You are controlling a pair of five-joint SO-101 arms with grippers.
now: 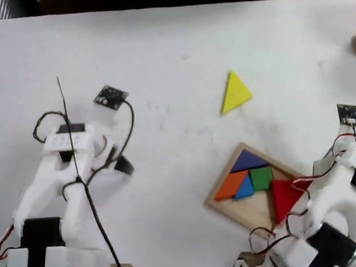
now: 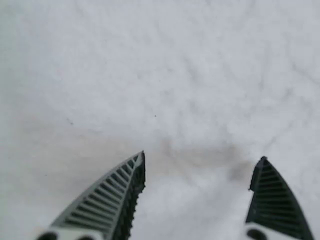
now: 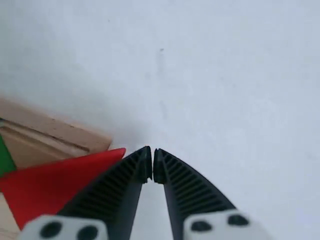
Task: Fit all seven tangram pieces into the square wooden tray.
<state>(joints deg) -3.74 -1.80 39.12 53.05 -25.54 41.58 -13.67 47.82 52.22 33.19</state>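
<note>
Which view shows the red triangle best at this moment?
The high view: the red triangle lies in the tray's right side, partly hidden by the right arm. The right wrist view shows one corner close up beside the shut fingers, reaching past the tray's rim. The left wrist view faces white table.

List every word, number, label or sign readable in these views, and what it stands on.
No text reads clearly in any view.
On the black board by the left arm: marks too small to read.
On the black board by the right arm: the same.
The yellow triangle and the wooden tray bear no print.
</note>
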